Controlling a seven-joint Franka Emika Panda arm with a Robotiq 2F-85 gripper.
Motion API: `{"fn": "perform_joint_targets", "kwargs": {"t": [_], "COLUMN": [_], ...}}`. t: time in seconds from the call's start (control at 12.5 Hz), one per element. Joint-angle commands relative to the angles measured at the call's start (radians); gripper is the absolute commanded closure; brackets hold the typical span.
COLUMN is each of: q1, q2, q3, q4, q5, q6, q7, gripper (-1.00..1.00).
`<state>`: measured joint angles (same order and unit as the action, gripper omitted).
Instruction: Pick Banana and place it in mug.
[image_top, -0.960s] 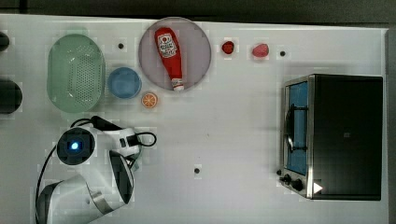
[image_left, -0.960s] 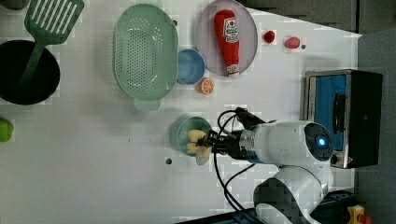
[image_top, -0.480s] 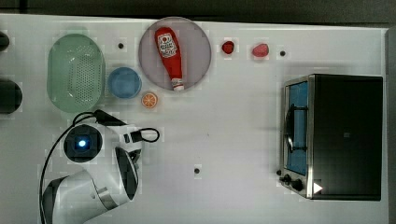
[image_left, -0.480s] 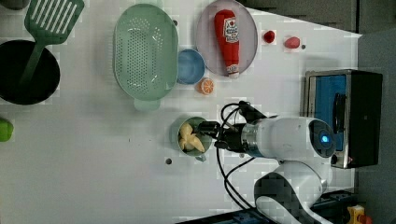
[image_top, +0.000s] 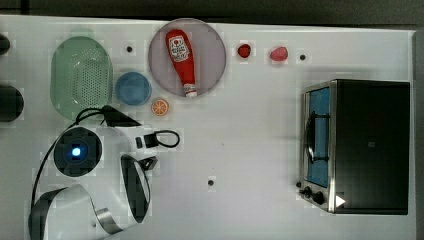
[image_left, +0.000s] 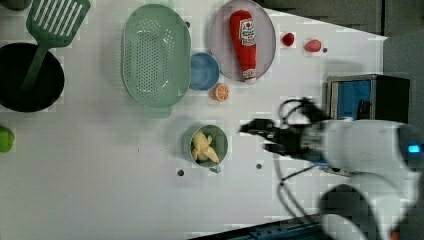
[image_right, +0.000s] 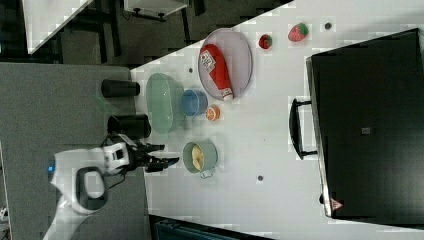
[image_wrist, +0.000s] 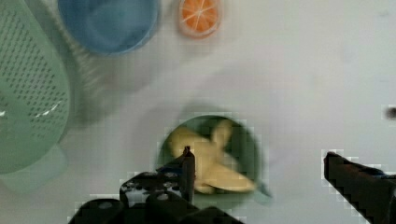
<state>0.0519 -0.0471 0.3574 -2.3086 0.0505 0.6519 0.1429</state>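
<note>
Two black fingers of the gripper (image_wrist: 261, 186) stand wide apart with nothing between them, as the wrist view shows; in the left view the gripper (image_left: 260, 134) hangs off to the left view's right of the round pale teal-green mug (image_left: 222, 146), apart from it. The peeled yellow banana (image_left: 204, 147) lies inside that mug, its pale pieces splayed across the dark interior, and the wrist view shows the same banana (image_wrist: 212, 161) resting below the rim. The mug stands upright on the white table (image_left: 100, 165), with a small handle stub at its lower rim in the left view. Nearest it, an orange slice (image_left: 220, 92) lies on the table, just beside a small round blue bowl (image_left: 204, 71). A large oval green perforated colander (image_left: 156, 55) sits touching or nearly touching the bowl. A red ketchup bottle (image_left: 242, 42) lies on a round grey plate (image_left: 265, 30). Two small red fruit pieces (image_left: 288, 39) and (image_left: 313, 45) lie farther off. A black and silver toaster oven (image_top: 367, 145) stands well apart. A green slotted spatula (image_left: 52, 22) rests over a black pan (image_left: 15, 95).
</note>
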Motion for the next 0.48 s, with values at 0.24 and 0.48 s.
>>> {"fn": "perform_joint_targets", "kwargs": {"t": [0.24, 0.48], "q1": [-0.025, -0.026], "q2": [-0.141, -0.142], "q3": [-0.203, -0.332], "q4": [0.256, 0.374], "q5": [0.020, 0.008], "q6": [-0.387, -0.473], "q7": [0.015, -0.050], "gripper": [-1.00, -1.00]}}
